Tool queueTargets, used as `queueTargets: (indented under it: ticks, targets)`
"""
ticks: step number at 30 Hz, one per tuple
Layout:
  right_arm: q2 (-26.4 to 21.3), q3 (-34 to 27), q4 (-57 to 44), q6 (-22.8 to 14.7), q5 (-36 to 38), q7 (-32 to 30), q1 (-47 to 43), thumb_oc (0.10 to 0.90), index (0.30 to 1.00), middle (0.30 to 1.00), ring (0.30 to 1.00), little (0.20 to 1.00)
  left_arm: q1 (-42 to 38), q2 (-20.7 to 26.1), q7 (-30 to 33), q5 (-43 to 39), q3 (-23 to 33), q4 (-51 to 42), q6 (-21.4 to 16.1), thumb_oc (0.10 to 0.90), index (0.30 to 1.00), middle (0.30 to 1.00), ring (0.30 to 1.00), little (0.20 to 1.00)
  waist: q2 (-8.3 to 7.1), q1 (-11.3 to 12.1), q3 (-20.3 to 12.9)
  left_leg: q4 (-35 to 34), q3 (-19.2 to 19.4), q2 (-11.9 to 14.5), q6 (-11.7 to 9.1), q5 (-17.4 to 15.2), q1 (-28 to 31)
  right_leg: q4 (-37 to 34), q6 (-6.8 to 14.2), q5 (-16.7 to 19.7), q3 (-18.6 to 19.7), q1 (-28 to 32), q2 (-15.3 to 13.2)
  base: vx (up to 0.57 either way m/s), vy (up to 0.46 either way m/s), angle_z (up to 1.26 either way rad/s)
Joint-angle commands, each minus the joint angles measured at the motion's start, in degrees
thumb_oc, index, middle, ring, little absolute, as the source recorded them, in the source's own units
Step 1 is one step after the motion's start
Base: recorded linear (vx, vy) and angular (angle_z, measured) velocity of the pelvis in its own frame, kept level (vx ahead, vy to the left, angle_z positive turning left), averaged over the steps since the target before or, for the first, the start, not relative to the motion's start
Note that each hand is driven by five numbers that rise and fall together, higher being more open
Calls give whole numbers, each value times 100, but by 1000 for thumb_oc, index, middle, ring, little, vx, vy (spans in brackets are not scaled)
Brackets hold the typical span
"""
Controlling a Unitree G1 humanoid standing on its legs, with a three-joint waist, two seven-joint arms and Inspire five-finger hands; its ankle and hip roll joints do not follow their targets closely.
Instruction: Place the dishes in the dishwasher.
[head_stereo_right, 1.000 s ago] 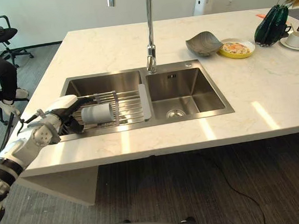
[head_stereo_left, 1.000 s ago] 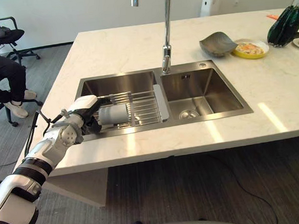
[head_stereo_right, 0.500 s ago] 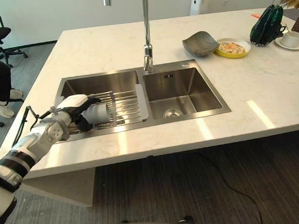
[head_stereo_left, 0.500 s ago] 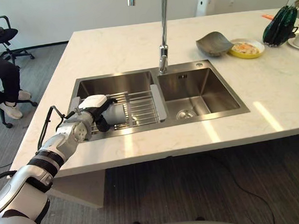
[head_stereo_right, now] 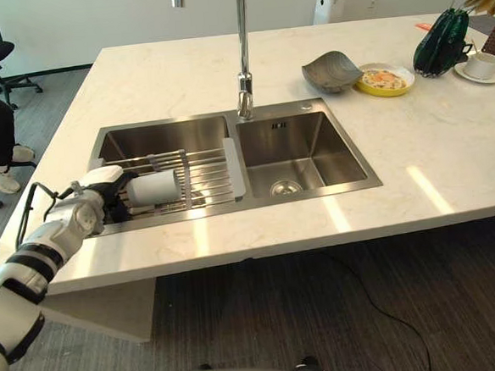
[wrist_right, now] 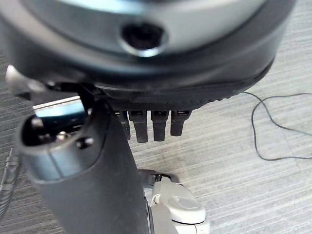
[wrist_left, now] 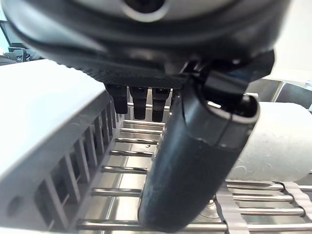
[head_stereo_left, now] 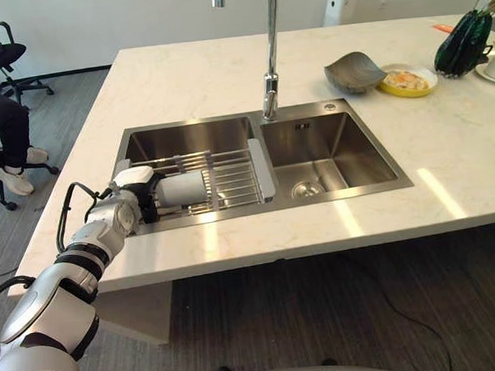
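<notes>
I've got the left hand (head_stereo_left: 135, 196) at the near end of the wire rack (head_stereo_left: 230, 178) in the left sink (head_stereo_left: 185, 141), right beside the grey cup (head_stereo_left: 182, 189) lying on its side there; fingers (wrist_left: 139, 102) straight, thumb not closed on it. So one cup racked (the grey bowl (head_stereo_left: 356, 71) and yellow plate (head_stereo_left: 408, 81) wait far across the marble tabletop (head_stereo_left: 450, 163)). Right hand (wrist_right: 97, 185) hangs loose-fingered above striped carpet. A person sits at the room's edge.

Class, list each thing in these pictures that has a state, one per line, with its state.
Cup: lying on its side on the rack.
Rack: resting across the left sink basin.
Left hand: open, beside the cup.
Right hand: open, holding nothing.
Faucet: no water running.
Yellow plate: holding food.
</notes>
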Motion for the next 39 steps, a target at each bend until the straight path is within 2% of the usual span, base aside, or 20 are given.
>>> queueTargets:
  ticks: [1,15,18,23,31,39]
  targets:
    - [-259,230,173,-39,235,-84,-349,800,900,900,900,900,-1730,-81,313,281,-60,529,-30,800,900,900,900,900,183,120,87,33,-245,168,-195,-489,230,62,546,137,-400,-221,-304,0,0,0]
    - [-270,260,153,-110,280,-167,-325,800,900,900,900,900,-1845,-241,473,284,-264,264,-173,800,900,900,900,900,181,83,88,33,-239,161,-195,-514,260,62,546,125,-401,-204,-315,0,0,0]
    - [-241,254,166,-111,294,-169,-309,800,900,900,900,900,-1758,-285,503,-24,-108,134,-194,800,900,900,900,900,178,98,97,33,-243,165,-195,-515,270,62,546,124,-409,-187,-322,0,0,0]
    - [-229,223,187,-61,303,-146,-249,800,900,900,900,900,-1470,-414,214,-840,143,-310,-221,800,900,900,900,900,181,118,72,33,-269,158,-193,-517,285,62,546,126,-447,-150,-329,0,0,0]
    - [-208,264,216,-20,282,-111,-243,800,900,900,900,900,-1480,-455,171,-1455,250,-358,-297,800,900,900,900,900,189,118,31,33,-297,155,-201,-513,293,62,546,123,-492,-112,-333,0,0,0]
    - [-179,263,214,-30,312,-67,-186,800,900,900,900,900,-1681,-250,134,-1644,186,-421,-350,800,900,900,900,900,215,101,14,33,-280,149,-202,-517,293,62,546,136,-501,-101,-345,0,0,0]
